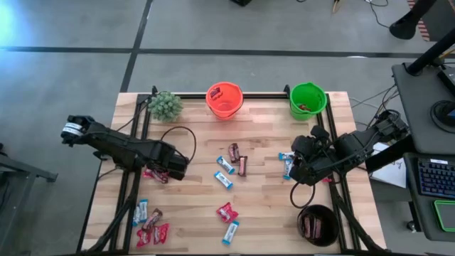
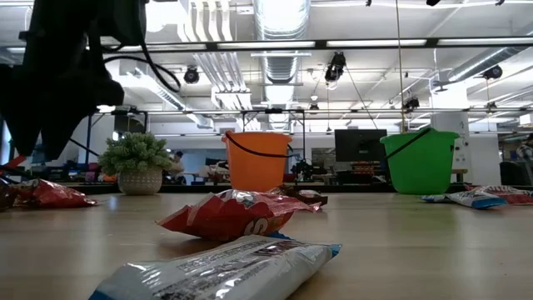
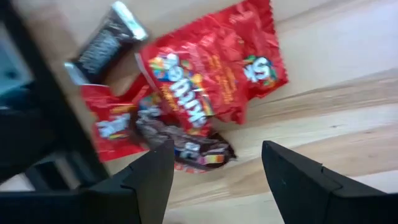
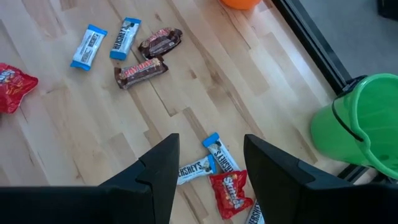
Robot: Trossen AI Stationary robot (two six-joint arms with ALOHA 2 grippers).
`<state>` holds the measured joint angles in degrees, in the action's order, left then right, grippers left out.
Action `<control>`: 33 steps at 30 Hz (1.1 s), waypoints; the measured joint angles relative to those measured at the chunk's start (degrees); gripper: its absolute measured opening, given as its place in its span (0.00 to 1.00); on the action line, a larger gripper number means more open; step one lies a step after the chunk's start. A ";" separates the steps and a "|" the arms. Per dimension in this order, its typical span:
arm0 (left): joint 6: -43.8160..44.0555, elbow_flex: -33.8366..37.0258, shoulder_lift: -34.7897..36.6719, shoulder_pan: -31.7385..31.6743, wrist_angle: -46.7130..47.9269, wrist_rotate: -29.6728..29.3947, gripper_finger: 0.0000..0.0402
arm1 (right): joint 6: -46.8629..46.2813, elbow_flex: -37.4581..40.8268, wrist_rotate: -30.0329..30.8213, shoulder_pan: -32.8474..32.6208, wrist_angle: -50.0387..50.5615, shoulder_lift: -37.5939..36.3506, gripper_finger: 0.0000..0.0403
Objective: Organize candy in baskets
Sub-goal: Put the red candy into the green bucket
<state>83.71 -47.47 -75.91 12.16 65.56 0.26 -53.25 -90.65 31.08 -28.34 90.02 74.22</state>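
Black basket (image 1: 318, 225) at table edge, contents half in shadow

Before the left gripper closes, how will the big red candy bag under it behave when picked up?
The red candy bag looks crinkled and flat, so probably floppy and light. Its glossy wrapper may slip between the open left gripper fingers.

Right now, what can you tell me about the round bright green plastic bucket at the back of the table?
The round bright green plastic bucket stands upright at the light wooden table's back edge, toward the right arm's side, apart from the round orange plastic bucket. Its walls taper slightly downward, and a thin dark wire handle hangs against its side. From above, something small and reddish lies inside. No gripper touches it.
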 joint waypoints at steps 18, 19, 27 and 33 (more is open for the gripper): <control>1.75 6.34 2.21 -2.14 -6.44 -1.24 0.56 | -3.77 0.00 -0.10 0.00 -0.24 0.00 0.42; 1.46 6.65 2.21 -2.64 -7.15 -1.26 0.56 | -3.80 0.00 -0.12 -0.02 -0.26 0.00 0.42; 0.45 7.27 2.08 -5.85 -8.74 -1.35 0.56 | -3.79 0.00 -0.19 0.00 -0.31 0.00 0.42; -0.15 7.71 2.08 -6.05 -7.93 -1.35 0.56 | -3.79 0.00 -0.19 -0.02 -0.31 0.02 0.42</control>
<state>83.56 -39.76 -73.82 6.11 57.64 -1.08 -57.04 -90.65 30.89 -28.36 89.71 74.24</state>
